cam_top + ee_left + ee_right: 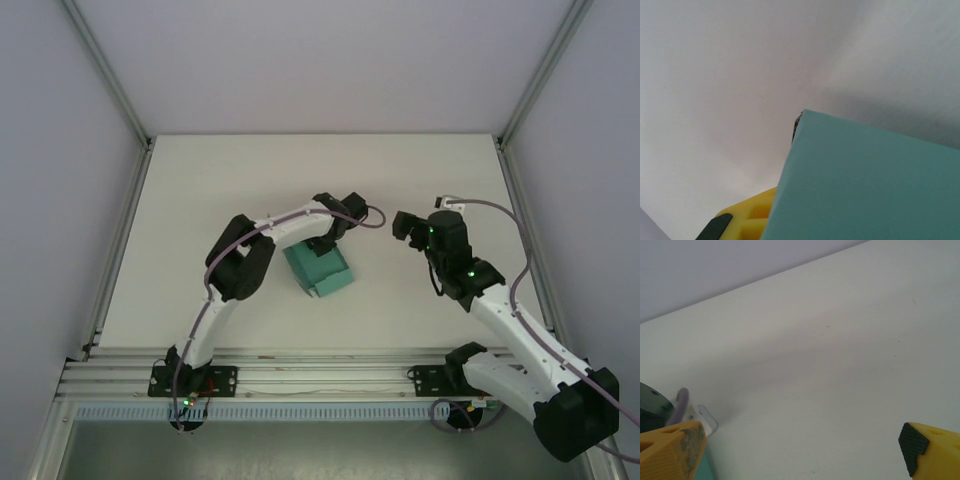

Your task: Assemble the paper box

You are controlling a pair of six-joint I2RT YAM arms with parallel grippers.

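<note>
- Box (320, 270): one wall of thin teal card is pinched in the left end effector (331, 236), whose jaws are closed down narrow on it.
- Left wrist view: the flat card face lies right against the yellow finger (747, 217) and spreads away from it to the right. A dark tip shows just past the card's upper corner.
- Below that end effector, toward the arm bases, the rest of the box rests on the desk (200, 200), set at an angle to the desk's edges. I cannot tell how far it is folded.
- Right end effector (405, 226): jaws wide apart and holding nothing. Its fingers (927, 447) hang over bare desk.
- The box lies to the left of the right end effector, near it but not touching.
</note>
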